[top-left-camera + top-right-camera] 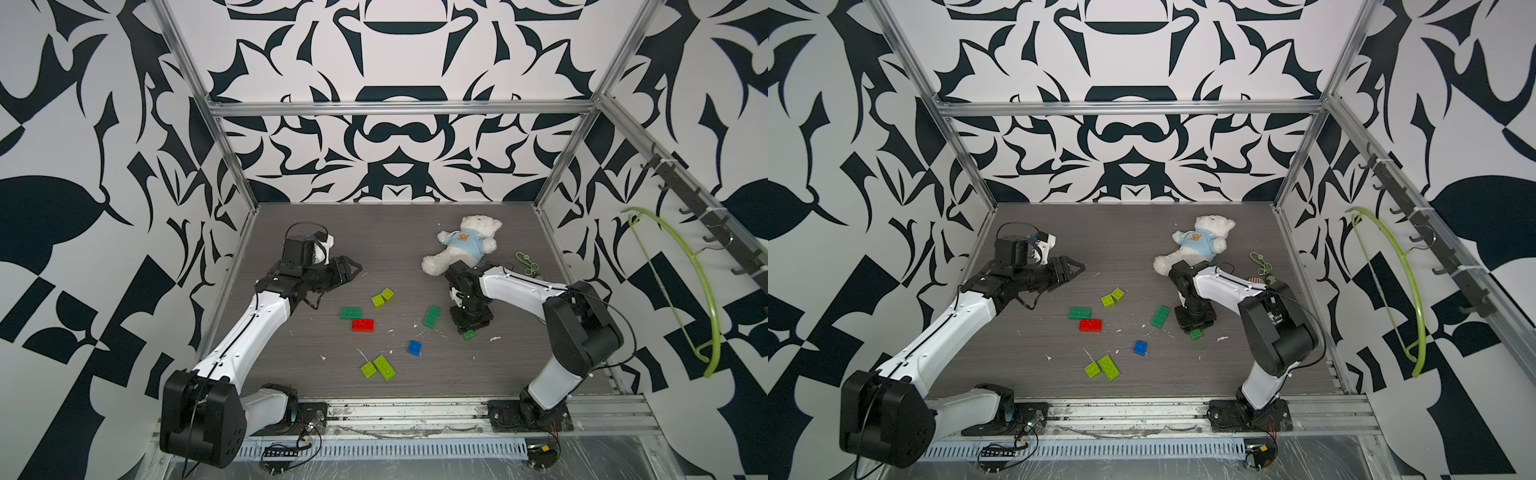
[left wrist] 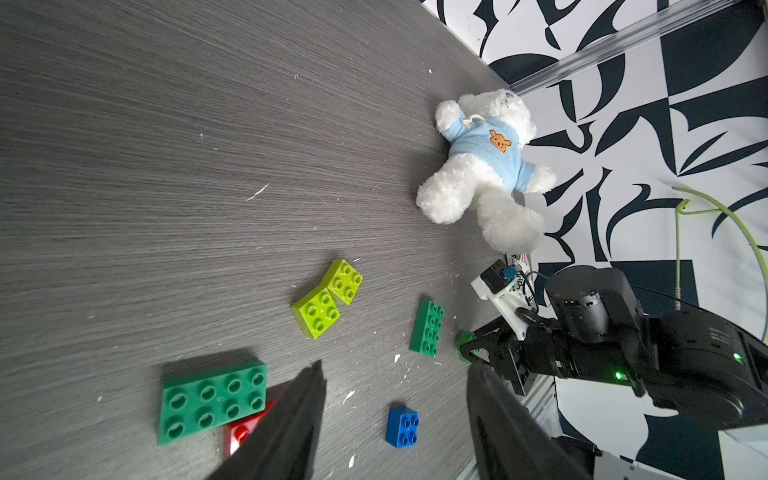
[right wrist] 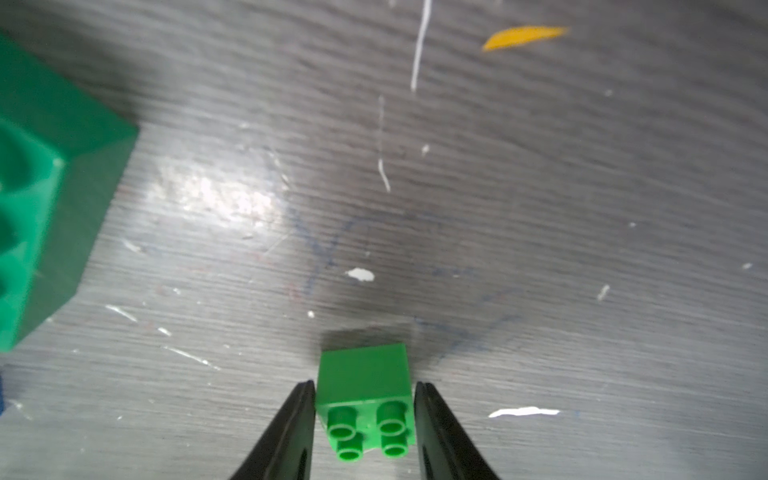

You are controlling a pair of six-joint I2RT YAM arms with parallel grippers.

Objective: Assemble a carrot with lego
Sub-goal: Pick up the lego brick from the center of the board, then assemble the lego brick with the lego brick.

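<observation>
Top views: taking the far wall as 12 o'clock and the arms' base rail as 6, the lego lies loose about the middle of the worktop (image 1: 457, 374), and no carrot stands yet. A lime pair (image 1: 382, 297) sits at 12, a dark green oblong (image 1: 350, 313) and the red brick (image 1: 363, 325) at 9, the blue brick (image 1: 414, 347) and a second lime pair (image 1: 379, 368) at 6. The right claw (image 1: 468, 331) points straight down on a small green brick (image 1: 1196, 333) at 4. The left claw (image 1: 1077, 268) hovers at 10, clear of every brick. The teddy bear (image 1: 465, 243) lies at 1.

Left wrist view: the left claw (image 2: 395, 370) has its jaws apart with nothing between them.

Right wrist view: the right claw's fingertips (image 3: 299, 415) flank the small green brick (image 3: 365, 374), which sits studs-up on the worktop. They stand close against both side walls, but I cannot tell whether they already pinch.

I judge the step to be picking this brick up. It calls for a squeeze square on the flat walls, then a straight lift so the brick does not twist. Another dark green oblong (image 3: 50, 187) lies near but apart. Bare worktop is open toward 5 o'clock. The side wall at 3 is close, so carrying inward looks safer.
</observation>
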